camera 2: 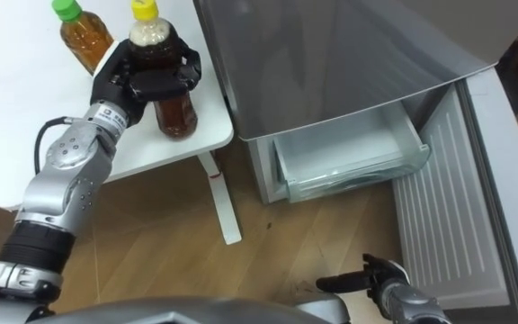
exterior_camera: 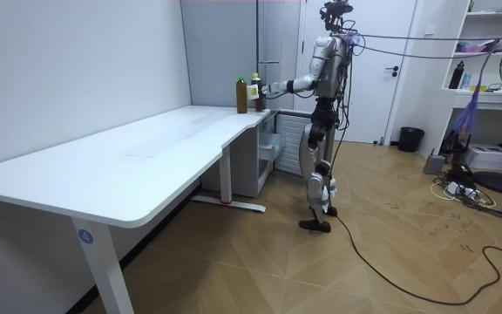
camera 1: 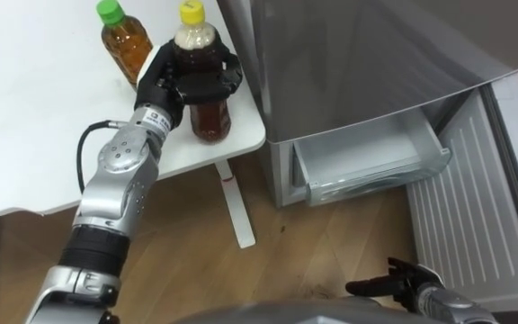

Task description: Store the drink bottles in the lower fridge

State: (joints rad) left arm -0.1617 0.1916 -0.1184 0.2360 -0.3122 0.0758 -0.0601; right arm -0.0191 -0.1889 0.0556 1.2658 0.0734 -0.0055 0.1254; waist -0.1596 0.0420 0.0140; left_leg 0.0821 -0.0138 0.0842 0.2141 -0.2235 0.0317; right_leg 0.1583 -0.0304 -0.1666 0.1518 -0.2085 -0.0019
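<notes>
the robot stands in front of the grey fridge (camera 1: pixel 358 63), at the end of the white desk (camera 1: pixel 25 135) that butts against the fridge's side, with its left hand (camera 1: pixel 174 85) reached onto the desk corner and fingers wrapped tight round the yellow-capped tea bottle (camera 1: pixel 209 121), which stands upright on the desk just beside the fridge. the green-capped tea bottle (camera 1: pixel 124 45) stands upright one place further from the fridge, close to the first. the fridge's lower door (camera 1: pixel 475 216) hangs open with a clear drawer (camera 1: pixel 367 166) showing, and below that drawer the right hand (camera 1: pixel 403 283) hangs with fingers loosely straight, holding nothing.
</notes>
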